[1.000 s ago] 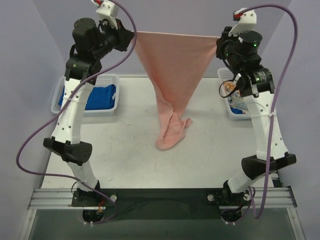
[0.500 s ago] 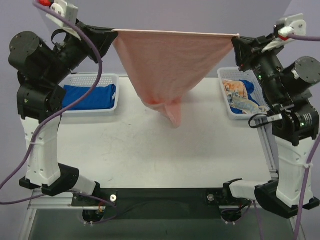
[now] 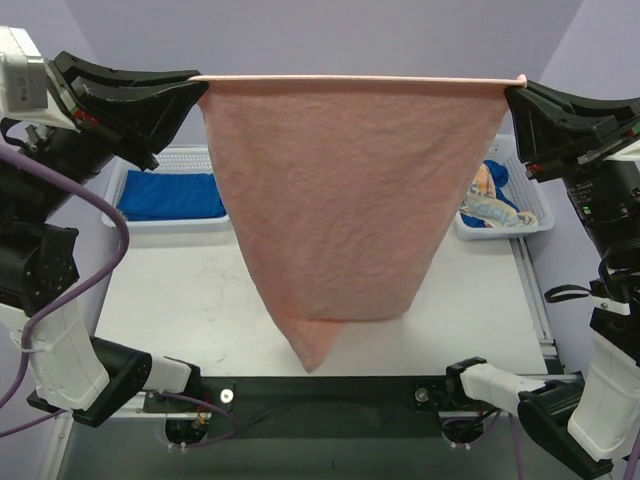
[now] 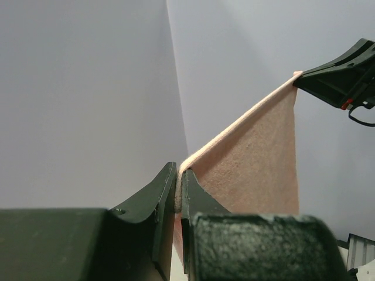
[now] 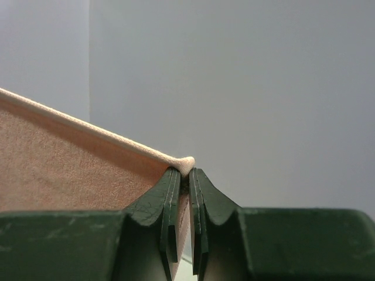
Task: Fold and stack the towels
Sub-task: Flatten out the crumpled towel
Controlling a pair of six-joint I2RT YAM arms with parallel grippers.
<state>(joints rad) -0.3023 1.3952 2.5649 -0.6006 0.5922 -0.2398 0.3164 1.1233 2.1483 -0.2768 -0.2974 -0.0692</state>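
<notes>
Jaws on both arms are where trouble could start: each pinches only the very corner of the salmon-pink towel [image 3: 350, 200], and the top hem is pulled into a tight, straight line between them. A little more spread or a quick swing would likely tug a corner free and drop the cloth in a heap. This towel, the biggest thing in view, hangs high above the worktop [image 3: 170, 290], wide at the top and narrowing to a loose, bunched tip near the front edge. Judging by that shape, the lower corners are not squared, so laying it down as it hangs could give a crooked fold. The left jaws and right jaws are both clenched almost fully, with only the thickness of terry between them. In the left wrist view the hem [image 4: 234, 126] enters the pinch edge-on. In the right wrist view a small nub of corner [image 5: 185, 161] pokes just above the tips, so very little cloth is held. At the back of the worktop, below the hanging cloth, a left basket [image 3: 150, 225] holds a royal-blue towel [image 3: 170, 193]. A right basket [image 3: 505, 234] holds a white printed towel [image 3: 488, 198].
</notes>
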